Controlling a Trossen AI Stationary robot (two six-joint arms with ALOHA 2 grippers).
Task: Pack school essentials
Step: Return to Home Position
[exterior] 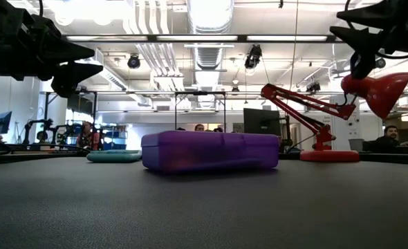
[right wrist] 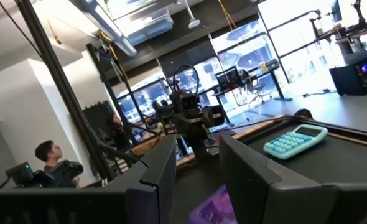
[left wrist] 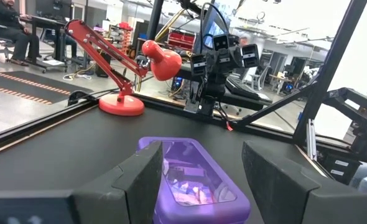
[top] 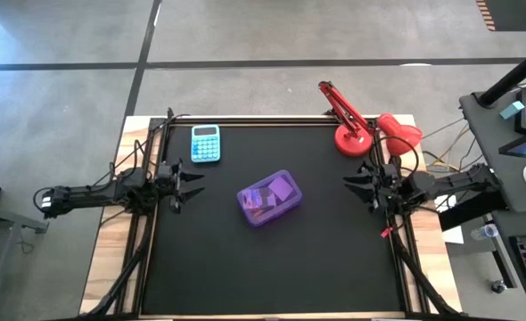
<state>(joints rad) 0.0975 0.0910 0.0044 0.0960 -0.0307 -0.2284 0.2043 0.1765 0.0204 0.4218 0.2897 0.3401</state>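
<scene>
- Clearly the left gripper [top: 193,183] hangs near the left edge of the black table [top: 272,267], its fingers spread and holding nothing. To go home, I would draw it straight back along its own arm, without dipping toward the tabletop.
- Toward the far side from it lies the light-blue calculator [top: 205,143], apart from the gripper. It is not part of the packing, so the arm's sweep should stay off it.
- At the middle of the table sits the violet supply box [top: 269,198], lid down and skewed to the table's edges, with neither gripper touching it. The school essentials [left wrist: 182,185] show only as vague shapes through the translucent lid. Packing looks finished, so neither of the 2 arms should nudge the box.
- At the far right corner stands the red desk lamp [top: 361,132], its head close to the right arm. I judge this the main hazard: any lift or swing there should be slow.
- Near the right edge, the right gripper [top: 352,184] faces the box, fingers parted and empty.
</scene>
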